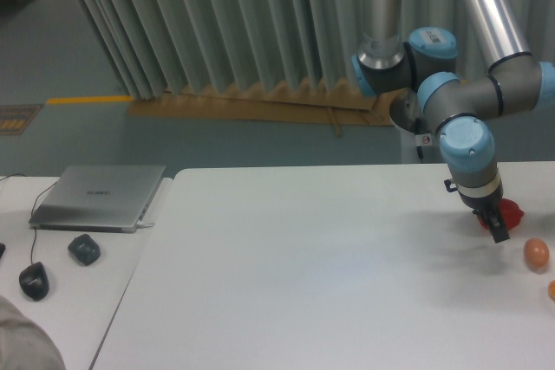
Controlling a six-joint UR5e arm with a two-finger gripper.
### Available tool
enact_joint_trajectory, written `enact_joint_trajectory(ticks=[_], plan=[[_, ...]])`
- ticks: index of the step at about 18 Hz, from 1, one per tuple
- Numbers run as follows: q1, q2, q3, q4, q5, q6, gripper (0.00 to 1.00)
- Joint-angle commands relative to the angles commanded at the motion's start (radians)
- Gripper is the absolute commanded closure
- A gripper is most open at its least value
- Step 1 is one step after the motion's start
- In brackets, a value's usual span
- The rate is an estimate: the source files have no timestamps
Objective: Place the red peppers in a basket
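The red pepper (511, 211) sits at the table's far right, partly hidden behind the dark fingers of my gripper (494, 223). The gripper points down at the table, right against the pepper's left side. Whether its fingers are open or closed around the pepper does not show at this size. No basket is in view.
Two small orange egg-like balls lie near the right edge, one (536, 253) just right of the gripper and one (551, 289) cut off by the frame. On the left table are a closed laptop (100, 197), a dark mouse (35, 281) and a dark lump (84, 249).
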Motion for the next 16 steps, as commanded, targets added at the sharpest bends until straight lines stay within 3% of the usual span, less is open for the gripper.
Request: enact_joint_trajectory(ticks=[1,2,3,7,8,12,14,16], plan=[[-0.002,0.002,0.002,0.000,0.002,0.002,0.00],[-0.002,0.002,0.005,-0.002,0.002,0.003,0.08],[0.000,0.002,0.005,-0.002,0.003,0.002,0.26],[-0.003,0.000,0.005,-0.002,0.032,0.002,0.37],[-0.003,0.000,0.006,-0.003,0.037,0.002,0.44],[-0.003,-0.002,0.008,-0.006,0.040,0.002,0.54],[-0.003,0.000,0.020,-0.012,0.040,0.002,0.54],[0.002,0.009,0.056,-0.053,0.034,0.002,0.54]])
